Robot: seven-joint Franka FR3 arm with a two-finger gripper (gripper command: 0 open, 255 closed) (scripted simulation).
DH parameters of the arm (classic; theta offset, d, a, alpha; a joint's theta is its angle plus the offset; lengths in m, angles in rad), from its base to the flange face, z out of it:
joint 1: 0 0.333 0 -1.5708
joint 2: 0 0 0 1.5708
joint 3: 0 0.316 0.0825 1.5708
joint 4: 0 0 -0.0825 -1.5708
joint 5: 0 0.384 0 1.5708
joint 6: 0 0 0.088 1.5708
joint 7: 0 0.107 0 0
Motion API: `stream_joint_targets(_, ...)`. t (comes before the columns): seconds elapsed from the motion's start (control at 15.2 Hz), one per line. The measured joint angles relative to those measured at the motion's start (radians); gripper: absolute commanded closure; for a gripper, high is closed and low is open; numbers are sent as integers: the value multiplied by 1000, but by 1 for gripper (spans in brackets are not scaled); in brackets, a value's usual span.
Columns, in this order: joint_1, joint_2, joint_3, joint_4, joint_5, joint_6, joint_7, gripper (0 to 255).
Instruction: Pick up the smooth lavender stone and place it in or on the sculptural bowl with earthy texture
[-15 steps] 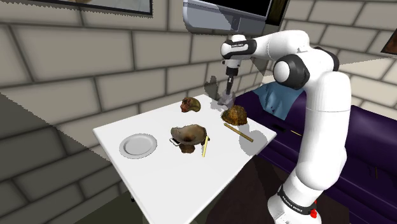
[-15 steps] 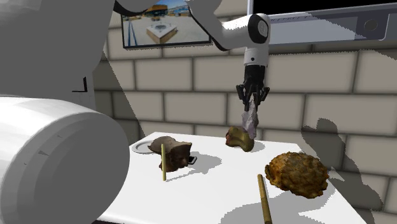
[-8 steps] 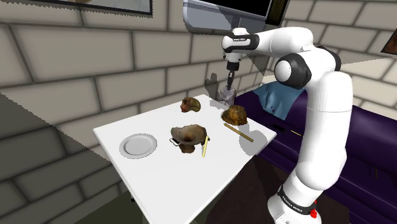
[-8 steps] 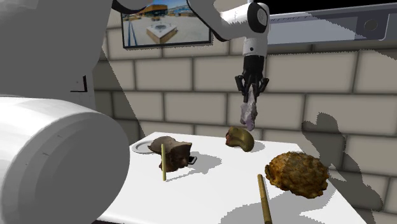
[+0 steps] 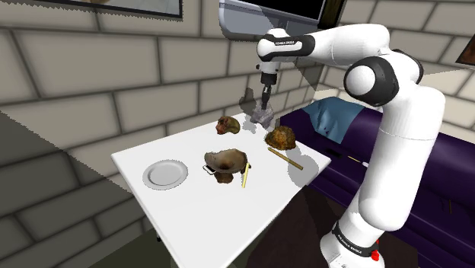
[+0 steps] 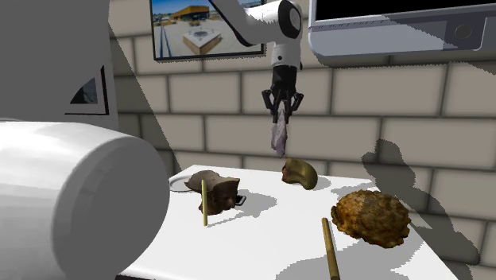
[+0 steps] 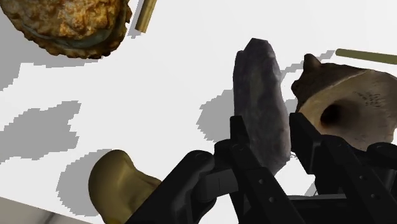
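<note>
I have the long, smooth grey-lavender stone [image 7: 259, 102] clasped between my fingers [image 7: 245, 153], which close on its upper end only, so most of its length hangs free below my gripper [image 6: 281, 110]. It is in the air, well above the white surface [image 5: 198, 213] and towards its far edge by the brick wall. Below it are the small olive-brown lump [image 5: 227, 124] and the rough golden-brown crusty lump [image 5: 280, 138]. The sculptural tan-brown bowl with its earthy, uneven skin [image 5: 227, 162] stands nearer the middle of the surface. A thin yellowish stick [image 5: 244, 173] leans on its side, and a white round plate [image 5: 165, 173] lies beyond it towards the left corner. I judge the lift done and the carry to the bowl ahead, and that is where things could go wrong. With so short a hold on so long a stone, it could swing or slip if I move sideways fast. If I come in too low, its hanging tip could strike the bowl's rim or knock the leaning stick. The bowl's mouth looks small and irregular, so a stone lowered end-first may jam, tip over the edge or push the bowl aside. Letting go from too high could bounce it out onto the surface.
</note>
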Motion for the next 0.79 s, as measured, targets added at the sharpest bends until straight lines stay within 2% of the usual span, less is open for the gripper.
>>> stream_joint_targets(0.79, 166, -123, 112, -110, -24, 6, 278, 255)
